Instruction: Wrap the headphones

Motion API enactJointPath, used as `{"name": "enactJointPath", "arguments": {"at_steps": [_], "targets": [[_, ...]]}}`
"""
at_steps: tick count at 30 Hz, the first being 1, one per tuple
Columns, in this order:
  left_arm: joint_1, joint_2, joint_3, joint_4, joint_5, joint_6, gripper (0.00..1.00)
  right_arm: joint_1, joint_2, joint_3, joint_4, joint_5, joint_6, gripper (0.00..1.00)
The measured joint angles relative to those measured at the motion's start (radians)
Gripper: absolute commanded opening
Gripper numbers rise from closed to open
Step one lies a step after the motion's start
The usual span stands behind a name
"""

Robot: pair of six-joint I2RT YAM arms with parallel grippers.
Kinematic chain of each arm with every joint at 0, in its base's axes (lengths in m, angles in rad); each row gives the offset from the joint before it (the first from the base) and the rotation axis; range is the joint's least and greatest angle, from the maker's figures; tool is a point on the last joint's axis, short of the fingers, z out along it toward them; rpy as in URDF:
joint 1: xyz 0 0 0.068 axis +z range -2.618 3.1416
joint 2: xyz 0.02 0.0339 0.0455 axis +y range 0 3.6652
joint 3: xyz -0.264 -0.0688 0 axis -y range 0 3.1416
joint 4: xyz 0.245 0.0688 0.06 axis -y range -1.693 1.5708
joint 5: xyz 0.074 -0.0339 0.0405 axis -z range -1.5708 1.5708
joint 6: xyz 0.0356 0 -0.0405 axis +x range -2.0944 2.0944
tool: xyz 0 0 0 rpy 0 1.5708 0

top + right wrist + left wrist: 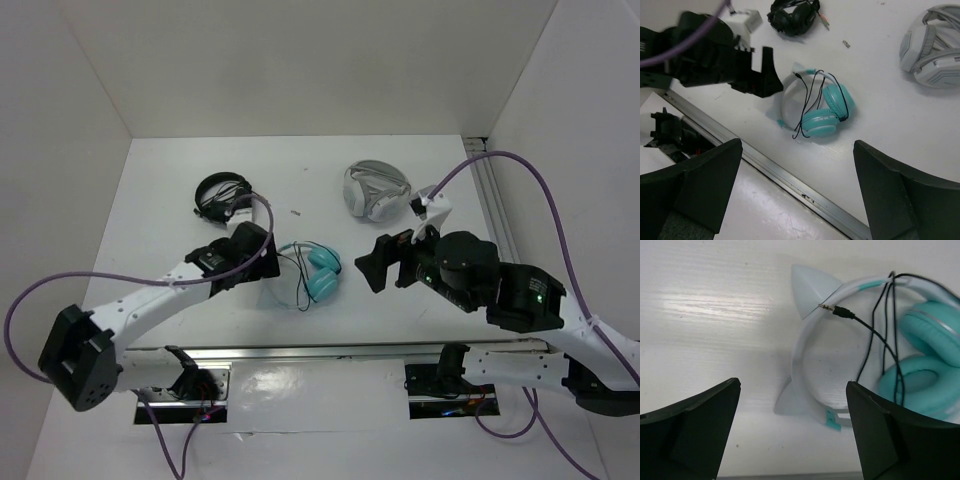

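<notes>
The headphones (322, 272) lie flat on the white table, with teal ear cups (932, 355) and a pale headband (799, 347) that has cat-ear points. The thin black cable (890, 330) crosses the headband in loops, and its plug (836, 310) rests loose on the band. My left gripper (268, 262) is open and empty, just left of the headband; its jaws (793, 384) hover by the band's left part. My right gripper (368, 268) is open and empty, to the right of the ear cups and higher up. The whole headset shows in the right wrist view (822, 107).
All-black headphones (222, 192) lie at the back left. White and grey headphones (375, 190) lie at the back right. A metal rail (330, 352) runs along the table's near edge. A small scrap (296, 212) lies behind the teal headset.
</notes>
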Motion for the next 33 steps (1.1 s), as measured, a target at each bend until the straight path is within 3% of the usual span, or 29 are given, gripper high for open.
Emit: {"name": "enactJointPath", "arguments": {"at_steps": [9,18,23,33], "targets": [[-0.089,-0.383,0.189,-0.302,-0.029,0.015,1.00,0.000,0.057,0.207,-0.172,0.089,0.059,0.99],[-0.094,-0.705,0.553,-0.640,-0.064,0.069,1.00,-0.026,-0.046,0.340,-0.373,0.157,0.106,0.99],[-0.094,-0.767,0.697,-0.768,-0.083,0.082,1.00,-0.100,-0.118,0.378,-0.433,0.151,0.097,0.99],[-0.094,-0.804,0.687,-0.917,-0.103,0.083,1.00,-0.129,-0.237,0.387,-0.465,0.136,0.082,0.99]]}}
